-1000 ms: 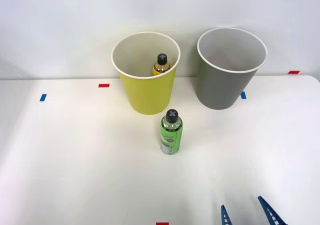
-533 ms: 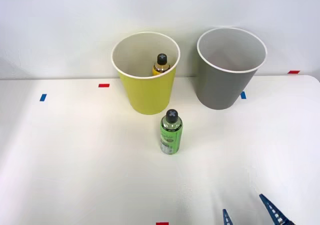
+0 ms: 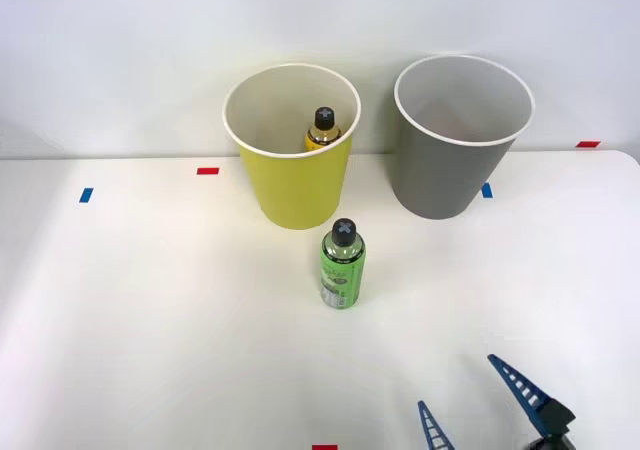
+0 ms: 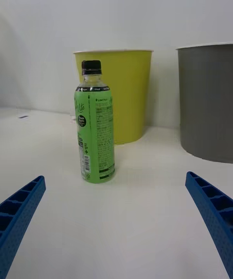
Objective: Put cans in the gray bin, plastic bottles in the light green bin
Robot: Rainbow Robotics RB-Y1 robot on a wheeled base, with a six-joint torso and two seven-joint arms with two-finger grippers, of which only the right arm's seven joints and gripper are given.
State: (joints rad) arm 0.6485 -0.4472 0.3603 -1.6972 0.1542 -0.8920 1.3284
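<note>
Front view: green bottle (image 3: pixel 342 266) upright before light green bin (image 3: pixel 296 185), yellowish bottle (image 3: pixel 322 130) inside; gray bin (image 3: pixel 440 175) beside; right gripper (image 3: pixel 475 400) wide open, empty

The right gripper (image 3: pixel 473 402) now reaches further onto the bench (image 3: pixel 150 350) than a second ago, when just its blue fingertips showed at the front view's lower edge. Its fingers (image 3: pixel 519 383) still stand wide apart, closer to the green bottle (image 3: pixel 342 265).

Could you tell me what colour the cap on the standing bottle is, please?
Black, on the green bottle; clearest in the right wrist view.
</note>
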